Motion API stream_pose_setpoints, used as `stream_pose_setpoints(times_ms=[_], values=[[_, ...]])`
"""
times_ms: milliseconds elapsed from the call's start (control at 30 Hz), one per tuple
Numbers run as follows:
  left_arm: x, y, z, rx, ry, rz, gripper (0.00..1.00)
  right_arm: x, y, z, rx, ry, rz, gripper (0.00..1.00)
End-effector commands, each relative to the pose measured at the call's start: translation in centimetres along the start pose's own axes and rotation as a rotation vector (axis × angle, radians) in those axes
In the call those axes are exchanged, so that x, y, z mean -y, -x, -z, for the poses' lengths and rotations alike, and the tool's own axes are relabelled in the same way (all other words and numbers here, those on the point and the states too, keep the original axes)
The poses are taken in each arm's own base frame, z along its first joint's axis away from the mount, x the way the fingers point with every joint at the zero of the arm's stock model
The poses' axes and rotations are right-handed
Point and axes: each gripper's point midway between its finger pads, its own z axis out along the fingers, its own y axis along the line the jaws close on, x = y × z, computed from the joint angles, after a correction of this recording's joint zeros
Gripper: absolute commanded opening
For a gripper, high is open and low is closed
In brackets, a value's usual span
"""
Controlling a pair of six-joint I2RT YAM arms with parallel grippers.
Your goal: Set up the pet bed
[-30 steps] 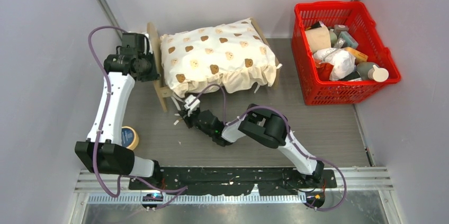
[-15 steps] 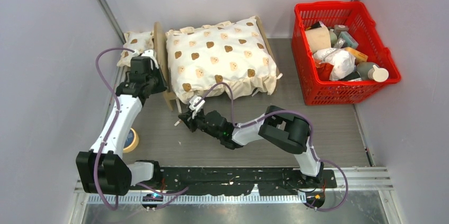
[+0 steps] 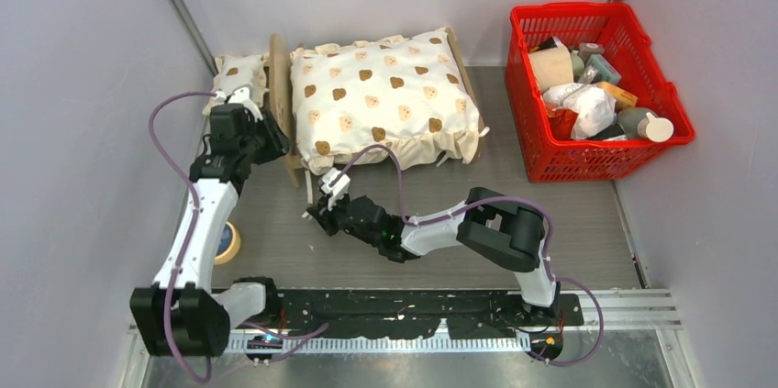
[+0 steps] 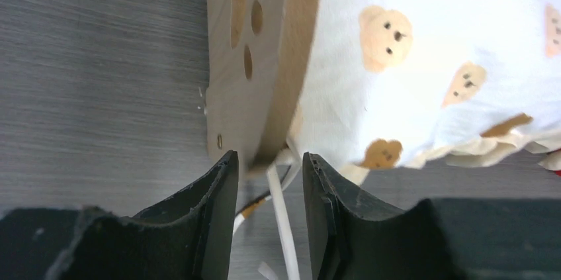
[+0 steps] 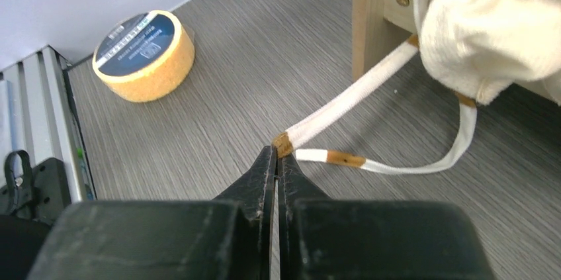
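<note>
Wood frame and soft cushion are both in play here. The pet bed (image 3: 280, 76) stands on its legs at the far side of the table (image 3: 560, 214), with the red basket (image 3: 596, 85) well off its foot end. The bear-print cushion (image 3: 385, 94) lies on top of the bed. The small pillow (image 3: 234, 72) lies outside it, just behind the headboard.

The left gripper (image 4: 264, 161) sits at the near corner of the headboard. Its jaws are partly apart and grip nothing, though loose ribbons hang in the gap. The right gripper (image 5: 276, 154) is low on the table, near the front of the bed. Its jaws are pressed together on the brown tip of a ribbon (image 5: 350, 98), which runs taut back to the cushion.

That hold looks thin, just the very end of the ribbon, so a pull could let it slip free. A firmer pull may drag the cushion over the rail, or slide the light bed towards the tape roll (image 5: 142, 55) in front of it. With nothing steadying the headboard, the bed would likely follow the ribbon. If the left jaws close now, they could catch the dangling ribbons instead of the wood.
</note>
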Motion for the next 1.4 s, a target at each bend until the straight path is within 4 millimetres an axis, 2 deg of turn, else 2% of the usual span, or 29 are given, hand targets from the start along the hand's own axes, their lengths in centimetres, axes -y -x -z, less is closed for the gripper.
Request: stream_pose_setpoints(times_ms=[0, 167, 333, 467, 600, 633, 667, 733, 833, 900, 1033, 1133, 1167, 1200, 1233, 1267, 1300, 1333, 1367], values=[[0.6, -2.1, 4.0, -0.004, -0.027, 0.063, 0.44, -2.6, 4.8, -0.7, 0.092, 0.058, -0.047, 0.05], [1.7, -7.0, 4.0, -0.015, -0.176, 0.135, 0.54, -2.0, 5.4, -1.1, 0.096, 0.036, -0.052, 0.05], [3.2, -9.4, 2.5, -0.125, -0.285, 0.191, 0.56, -2.0, 5.4, -1.1, 0.094, 0.037, -0.054, 0.05], [2.4, -11.4, 1.2, -0.229, -0.252, 0.203, 0.57, -1.9, 5.2, -1.0, 0.092, 0.037, -0.053, 0.05], [1.2, -12.6, 0.2, -0.240, -0.209, 0.192, 0.56, -1.8, 5.1, -0.7, 0.096, 0.038, -0.051, 0.05], [1.5, -12.8, 0.0, -0.245, -0.232, 0.199, 0.51, -1.8, 4.9, -0.6, 0.092, 0.037, -0.051, 0.05], [2.0, -12.8, -0.1, -0.246, -0.262, 0.211, 0.40, -1.8, 4.9, -0.5, 0.091, 0.037, -0.051, 0.05], [2.4, -13.1, -0.3, -0.254, -0.291, 0.234, 0.02, -1.6, 4.7, -0.4, 0.080, 0.027, -0.065, 0.07], [1.3, -13.5, -0.6, -0.244, -0.221, 0.246, 0.00, -0.1, 4.2, 0.5, 0.053, -0.059, -0.142, 0.31], [0.4, -13.7, -0.7, -0.222, -0.168, 0.281, 0.00, 1.9, 3.3, 2.1, -0.007, -0.185, -0.233, 0.34], [-0.8, -14.2, -1.0, -0.177, -0.115, 0.300, 0.00, 6.4, 1.1, 3.4, -0.094, -0.353, -0.380, 0.38], [-1.2, -14.3, -0.9, -0.165, -0.096, 0.295, 0.00, 9.7, 0.8, 2.6, -0.140, -0.445, -0.423, 0.40], [-1.3, -14.3, -0.9, -0.163, -0.096, 0.295, 0.00, 10.4, -0.5, 2.5, -0.183, -0.469, -0.411, 0.40], [-1.2, -14.4, -0.9, -0.165, -0.100, 0.296, 0.00, 10.8, 0.4, 1.7, -0.168, -0.474, -0.413, 0.40], [-1.2, -14.5, -0.9, -0.169, -0.103, 0.297, 0.00, 11.3, -0.4, 1.5, -0.189, -0.490, -0.399, 0.40], [-1.1, -14.6, -0.9, -0.172, -0.107, 0.296, 0.00, 11.4, 0.4, 0.8, -0.171, -0.491, -0.401, 0.40], [-1.1, -14.7, -0.9, -0.175, -0.109, 0.297, 0.00, 11.6, -0.3, 0.4, -0.186, -0.502, -0.395, 0.41], [-1.0, -14.8, -0.9, -0.176, -0.117, 0.296, 0.00, 11.6, 0.3, -0.2, -0.173, -0.503, -0.400, 0.42], [-1.0, -14.9, -0.9, -0.177, -0.120, 0.296, 0.00, 11.9, -0.7, -0.5, -0.194, -0.517, -0.401, 0.42]])
